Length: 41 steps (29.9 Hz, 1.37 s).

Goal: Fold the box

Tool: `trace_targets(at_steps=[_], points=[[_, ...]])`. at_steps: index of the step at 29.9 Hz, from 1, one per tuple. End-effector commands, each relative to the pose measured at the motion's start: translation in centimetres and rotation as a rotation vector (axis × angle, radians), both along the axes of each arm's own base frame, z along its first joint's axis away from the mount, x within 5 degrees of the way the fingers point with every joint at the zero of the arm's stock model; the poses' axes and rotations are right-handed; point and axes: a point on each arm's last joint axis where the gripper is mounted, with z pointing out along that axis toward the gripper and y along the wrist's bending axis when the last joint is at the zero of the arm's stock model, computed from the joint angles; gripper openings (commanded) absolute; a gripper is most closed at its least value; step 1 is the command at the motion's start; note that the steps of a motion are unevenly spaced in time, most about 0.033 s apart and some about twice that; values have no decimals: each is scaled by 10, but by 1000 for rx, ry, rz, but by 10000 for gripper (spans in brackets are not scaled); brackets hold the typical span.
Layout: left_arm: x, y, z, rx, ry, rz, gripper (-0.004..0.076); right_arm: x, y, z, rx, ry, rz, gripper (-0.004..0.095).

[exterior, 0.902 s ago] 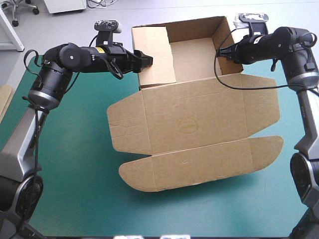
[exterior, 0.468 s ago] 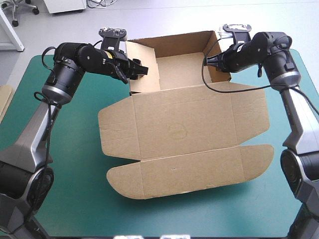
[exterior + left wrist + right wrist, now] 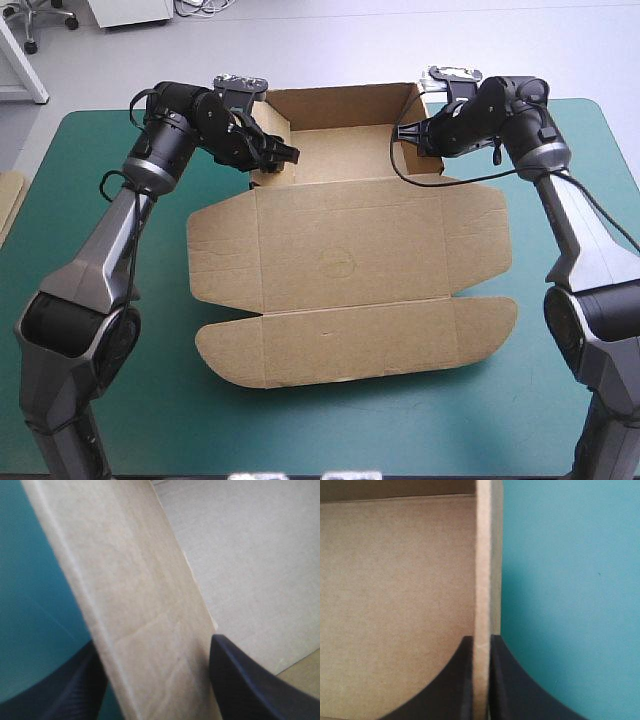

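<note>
Box position: the box is held up above the middle of the teal-green cover, its tray part toward the far edge and its flat part toward the near edge
Tray part: far wall, left wall and right wall stand raised around a bare floor; the tray is open on top
Lid: the lid hangs above the cover, joined to the near side of the tray, with one side flap spread flat at its left and one at its right
Near flap: a long flap with rounded ends is spread out at the lid's near edge
Left gripper: the left gripper is at the tray's left wall; the black fingers stand moderately apart, one outside over the cover and one inside over the floor, and the wall slants across the gap between them
Right gripper: the right gripper is at the tray's right wall; the fingers are almost together, clamping the wall edge-on between them, with floor on one side and cover on the other
Table's left edge: a strip of further brown board shows there, well apart from the box
</note>
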Motion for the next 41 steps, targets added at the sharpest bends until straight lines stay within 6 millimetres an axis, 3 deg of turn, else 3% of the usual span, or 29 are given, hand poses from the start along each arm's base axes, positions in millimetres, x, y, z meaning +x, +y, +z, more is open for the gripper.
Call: trace_targets(at_steps=[1,7,16,19,23,31,36,41], points=[[-3,0,23,-7,-64,11,405,-8,-2,33,30,-121,-35,-4],[13,-4,9,24,-35,27,397,-4,3,24,-37,-120,-41,-4],[28,-3,-9,70,-38,74,324,6,4,12,-72,-126,-76,-5],[32,-6,-12,42,-51,88,214,9,5,3,-64,-94,-80,-5],[37,-7,-18,50,-47,86,-8,10,8,-10,-66,-15,-67,-5],[43,-4,-40,158,19,78,-10,10,7,-15,-91,17,-50,-4],[47,-13,-51,162,22,62,-10,13,3,-16,-152,-10,-49,-5],[49,-20,-61,196,17,68,-10,20,5,-32,-173,20,-29,-5]])
